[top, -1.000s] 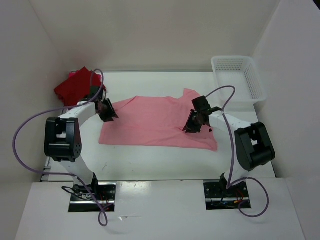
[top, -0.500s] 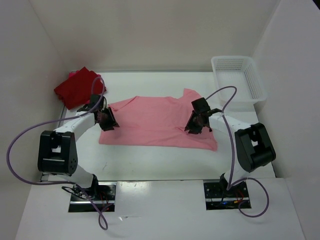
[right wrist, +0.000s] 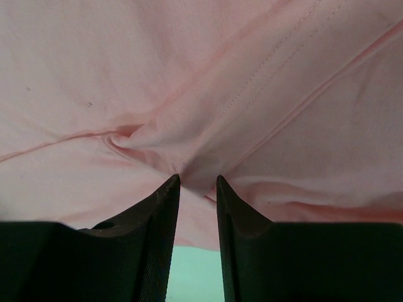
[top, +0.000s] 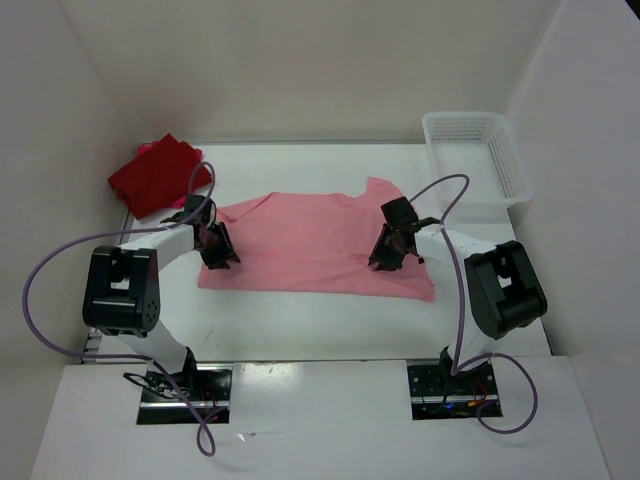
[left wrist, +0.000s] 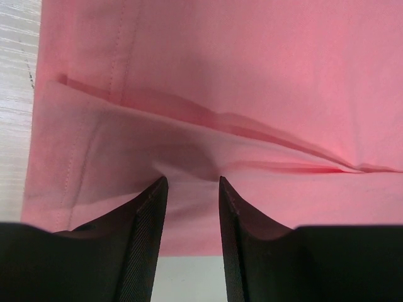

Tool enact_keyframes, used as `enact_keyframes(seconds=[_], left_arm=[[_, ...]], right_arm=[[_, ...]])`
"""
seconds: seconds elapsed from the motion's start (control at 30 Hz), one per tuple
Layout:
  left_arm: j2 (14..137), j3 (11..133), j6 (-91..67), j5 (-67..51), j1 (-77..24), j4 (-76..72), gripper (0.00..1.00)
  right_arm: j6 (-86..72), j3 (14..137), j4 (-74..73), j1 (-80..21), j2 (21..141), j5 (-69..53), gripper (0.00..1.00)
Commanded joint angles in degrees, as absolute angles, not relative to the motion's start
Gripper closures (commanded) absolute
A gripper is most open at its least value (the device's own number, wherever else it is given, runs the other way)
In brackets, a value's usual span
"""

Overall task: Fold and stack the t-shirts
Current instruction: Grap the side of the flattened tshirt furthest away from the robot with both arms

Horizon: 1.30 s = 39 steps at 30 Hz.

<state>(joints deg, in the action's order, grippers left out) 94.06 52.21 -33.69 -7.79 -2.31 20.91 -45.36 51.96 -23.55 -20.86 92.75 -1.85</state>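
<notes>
Three white walls (top: 300,70), white table (top: 300,322), pink shirt (top: 310,245) spread flat

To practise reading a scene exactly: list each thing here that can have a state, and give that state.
light pink t-shirt, spread out, not folded up.
dark red t-shirt, folded into a flat bundle at the far left.
white mesh basket, upright, empty.
left tool, tips down on the light pink t-shirt, cloth puckered between them; grip unclear.
right tool, tips down on the same shirt at a pucker; grip unclear.

White mesh basket (top: 513,160) sits far right on table (top: 300,322).
</notes>
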Motion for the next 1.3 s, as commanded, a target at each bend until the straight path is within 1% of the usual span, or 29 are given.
enact_keyframes(seconds=[0.0, 0.1, 0.23, 0.27, 0.3, 0.37, 0.5, 0.67, 0.73, 0.8, 0.97, 1.03, 1.07, 1.1, 1.13, 1.2, 1.27], left_arm=[[94.75, 50.98, -34.80, -9.05, -1.59, 20.13, 0.54], [94.75, 50.98, -34.80, -9.05, -1.58, 20.13, 0.54], [94.75, 50.45, -34.80, -6.95, -1.58, 20.65, 0.54], [94.75, 50.45, -34.80, -6.94, -1.06, 21.35, 0.54], [94.75, 49.93, -35.50, -6.94, -0.27, 21.88, 0.54], [94.04, 49.22, -35.51, -7.47, 1.39, 21.88, 0.54], [92.47, 47.02, -36.65, -9.92, 5.09, 22.93, 0.50], [91.93, 46.41, -36.65, -10.72, 6.77, 23.47, 0.48], [91.93, 46.93, -36.65, -10.72, 6.77, 23.47, 0.45], [91.41, 47.63, -36.65, -11.42, 6.77, 24.08, 0.43], [90.00, 50.79, -36.65, -11.43, 6.77, 25.31, 0.43], [89.47, 51.32, -36.65, -11.43, 6.77, 25.31, 0.43], [89.47, 51.33, -36.65, -12.03, 6.77, 25.83, 0.43], [89.47, 51.33, -36.65, -12.04, 6.77, 25.84, 0.43], [89.47, 51.33, -36.65, -12.04, 6.77, 25.84, 0.43], [88.95, 51.33, -36.65, -12.04, 6.77, 25.84, 0.43], [88.24, 51.33, -36.65, -12.04, 6.77, 25.84, 0.43]], right_arm=[[-44.91, 53.34, -22.85, -22.06, 93.78, -2.37, 0.65], [-44.91, 53.35, -22.85, -22.06, 94.31, -2.37, 0.66], [-44.38, 54.75, -22.15, -22.06, 95.45, -2.90, 0.76], [-44.38, 55.54, -22.15, -22.06, 95.45, -2.12, 0.82], [-43.86, 56.07, -22.15, -22.06, 95.97, -2.11, 0.85], [-43.24, 57.56, -22.67, -22.06, 95.98, -0.45, 0.88], [-41.23, 60.55, -22.68, -22.06, 97.47, 0.79, 0.94], [-38.42, 67.58, -23.29, -22.06, 102.91, 2.02, 0.94], [-37.27, 71.51, -24.52, -22.06, 105.97, 2.80, 0.94], [-35.60, 73.90, -25.04, -22.06, 107.92, 3.60, 0.93], [-34.37, 81.55, -25.05, -22.59, 112.57, 2.99, 0.91], [-32.97, 85.40, -27.32, -23.11, 114.34, 2.99, 0.85], [-32.44, 86.47, -28.03, -23.81, 115.04, 2.47, 0.75], [-32.43, 87.35, -28.65, -23.82, 115.74, 2.46, 0.68], [-31.56, 88.58, -29.44, -24.60, 116.45, 2.46, 0.64], [-31.03, 88.59, -30.58, -25.31, 115.24, 4.21, 0.63], [-31.03, 87.63, -30.59, -25.31, 113.13, 4.74, 0.68]])
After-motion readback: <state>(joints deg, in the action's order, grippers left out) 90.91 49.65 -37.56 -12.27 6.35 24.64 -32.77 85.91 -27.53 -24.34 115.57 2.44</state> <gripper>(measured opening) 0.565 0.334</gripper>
